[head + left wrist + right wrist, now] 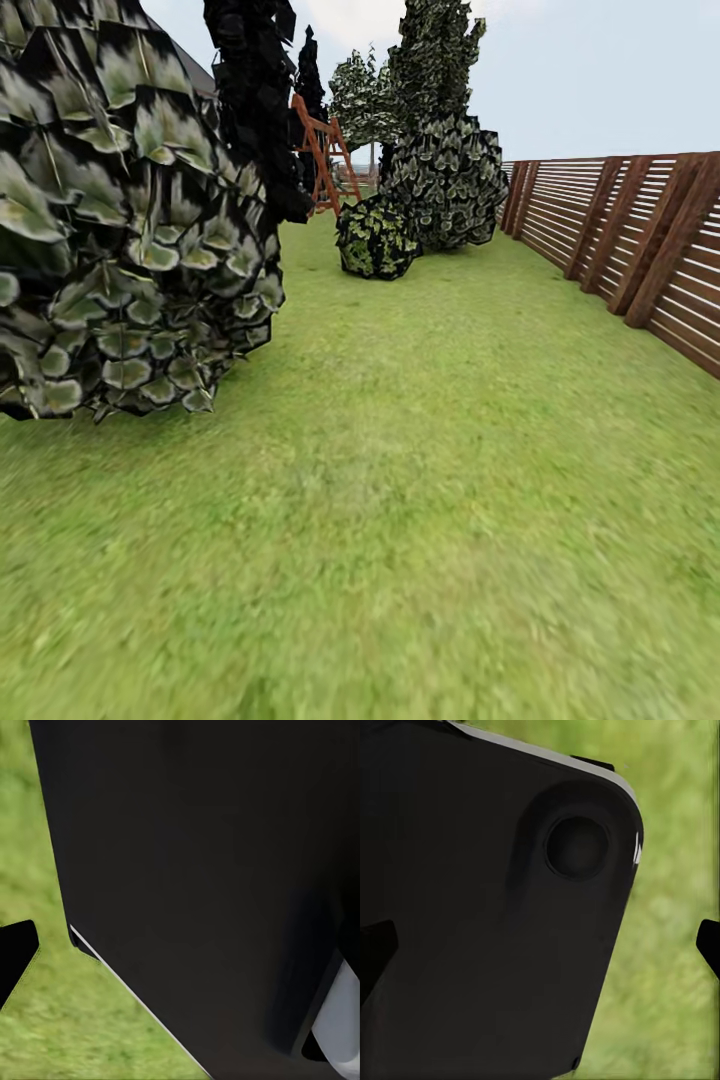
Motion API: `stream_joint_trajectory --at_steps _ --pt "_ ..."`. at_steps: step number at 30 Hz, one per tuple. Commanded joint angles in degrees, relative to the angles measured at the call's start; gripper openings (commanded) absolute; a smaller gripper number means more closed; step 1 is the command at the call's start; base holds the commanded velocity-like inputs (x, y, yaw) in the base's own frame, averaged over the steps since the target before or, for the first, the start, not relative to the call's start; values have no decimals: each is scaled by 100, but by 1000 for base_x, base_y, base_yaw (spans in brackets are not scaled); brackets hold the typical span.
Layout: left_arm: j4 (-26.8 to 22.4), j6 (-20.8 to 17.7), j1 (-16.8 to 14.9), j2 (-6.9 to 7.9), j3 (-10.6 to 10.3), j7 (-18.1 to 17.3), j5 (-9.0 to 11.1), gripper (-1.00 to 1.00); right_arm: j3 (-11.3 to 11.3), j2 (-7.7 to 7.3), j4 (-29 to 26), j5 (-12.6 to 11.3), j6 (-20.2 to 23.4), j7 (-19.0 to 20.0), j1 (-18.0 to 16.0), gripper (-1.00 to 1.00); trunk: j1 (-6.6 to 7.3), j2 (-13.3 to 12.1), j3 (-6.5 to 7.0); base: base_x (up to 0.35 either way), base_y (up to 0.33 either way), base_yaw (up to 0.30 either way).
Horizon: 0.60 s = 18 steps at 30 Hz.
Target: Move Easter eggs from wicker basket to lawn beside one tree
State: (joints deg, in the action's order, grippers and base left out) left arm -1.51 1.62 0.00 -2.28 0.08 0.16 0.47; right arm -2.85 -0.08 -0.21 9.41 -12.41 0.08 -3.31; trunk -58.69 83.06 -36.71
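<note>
The lawn point(400, 520) stretches ahead as broad green grass in the head view. The three Easter eggs and the wicker basket are out of view; the pale-trunked tree stands far ahead. In the left wrist view one black fingertip point(15, 952) sits at the picture's edge over grass, and the other is lost against my black body point(195, 870). In the right wrist view two black fingertips point(373, 949) stand far apart, so my right gripper point(540, 945) is open with nothing between them. My left gripper point(180, 952) looks open too.
A big leafy bush point(120, 220) crowds the left side. A round bush point(375, 238) and a tall one point(445, 170) stand far ahead, beside a black-leaved tree point(255, 90) and an orange wooden frame point(320, 150). A slatted wooden fence point(640, 240) runs along the right.
</note>
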Motion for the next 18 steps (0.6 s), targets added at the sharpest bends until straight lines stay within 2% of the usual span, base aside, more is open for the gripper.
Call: stream_joint_trajectory --at_steps 1,18 --pt "0 14 0 -1 0 2 5 100 -24 -1 4 8 -15 1 -3 100 -3 2 -4 339 0 0" --pt "-5 14 0 -1 0 2 -3 100 -57 -14 38 55 18 1 -3 100 -3 2 -4 339 0 0"
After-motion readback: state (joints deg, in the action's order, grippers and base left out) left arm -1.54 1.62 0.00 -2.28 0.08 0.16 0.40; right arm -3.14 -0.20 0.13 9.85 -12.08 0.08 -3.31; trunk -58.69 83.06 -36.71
